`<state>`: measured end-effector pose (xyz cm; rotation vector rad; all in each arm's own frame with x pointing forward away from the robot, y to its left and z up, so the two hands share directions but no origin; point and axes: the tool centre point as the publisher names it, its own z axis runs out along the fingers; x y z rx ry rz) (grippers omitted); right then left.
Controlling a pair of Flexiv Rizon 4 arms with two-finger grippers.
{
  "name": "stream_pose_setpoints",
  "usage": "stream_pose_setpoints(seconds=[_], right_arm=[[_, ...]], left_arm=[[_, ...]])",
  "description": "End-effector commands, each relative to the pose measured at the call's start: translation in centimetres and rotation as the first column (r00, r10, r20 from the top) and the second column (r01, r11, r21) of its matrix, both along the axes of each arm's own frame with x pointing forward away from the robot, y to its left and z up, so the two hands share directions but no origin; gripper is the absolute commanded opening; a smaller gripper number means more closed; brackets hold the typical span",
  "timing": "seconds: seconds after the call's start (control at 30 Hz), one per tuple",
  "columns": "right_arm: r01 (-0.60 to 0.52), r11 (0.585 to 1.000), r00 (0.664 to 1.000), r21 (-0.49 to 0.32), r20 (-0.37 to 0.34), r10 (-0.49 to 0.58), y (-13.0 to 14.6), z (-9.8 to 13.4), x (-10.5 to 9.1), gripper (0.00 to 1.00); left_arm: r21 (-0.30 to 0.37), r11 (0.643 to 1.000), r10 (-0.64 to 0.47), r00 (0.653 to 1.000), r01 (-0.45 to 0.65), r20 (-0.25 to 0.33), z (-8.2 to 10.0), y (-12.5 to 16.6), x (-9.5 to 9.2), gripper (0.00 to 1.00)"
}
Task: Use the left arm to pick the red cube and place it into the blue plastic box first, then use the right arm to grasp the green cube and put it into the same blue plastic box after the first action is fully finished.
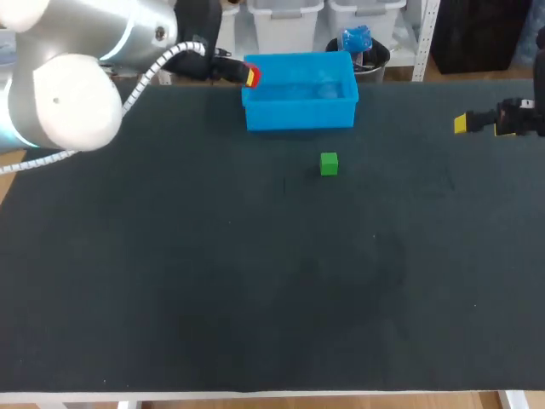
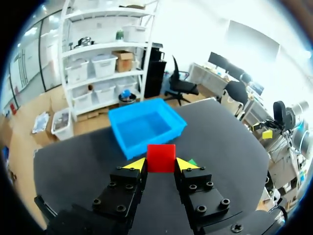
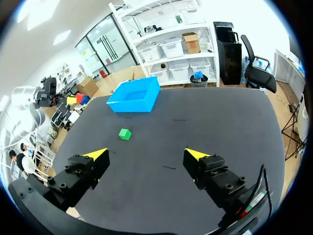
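My left gripper (image 2: 161,164) pinches the red cube (image 2: 161,157) squarely between its fingers, one flat face toward the wrist, with the blue plastic box (image 2: 138,147) just ahead, while my right gripper (image 3: 146,154) hangs spread wide, the green cube (image 3: 125,133) well ahead of it.

Box (image 1: 298,115) at rear-centre of table (image 1: 255,298). L gripper (image 2: 161,164) at box's left rim, held cube (image 2: 161,158) betw its fingers. Loose cube (image 1: 329,164) on table in front of box, not touching. R gripper (image 3: 146,154) far right, well apart from both.
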<state>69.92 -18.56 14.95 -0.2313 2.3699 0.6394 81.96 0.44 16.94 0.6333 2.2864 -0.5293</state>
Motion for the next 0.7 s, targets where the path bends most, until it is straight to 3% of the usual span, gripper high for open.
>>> stream_pose_setpoints(seconds=[0.03,0.23,0.7], right_arm=[[0.001,1.000,1.000,-0.002,-0.001,-0.001,0.0,0.0,0.1,1.00],[0.001,1.000,1.000,-0.002,-0.001,-0.001,0.0,0.0,0.1,1.00],[0.001,1.000,1.000,-0.002,-0.001,-0.001,0.0,0.0,0.1,1.00]], left_arm=[[-0.011,0.999,-0.043,0.999,0.043,-0.016,-0.6,-1.7,2.8,0.00],[-0.008,0.998,-0.059,0.998,0.059,-0.017,-0.9,-2.6,3.8,0.00],[-0.006,0.999,-0.042,0.997,0.042,-0.062,-4.2,-4.0,8.1,0.00]])
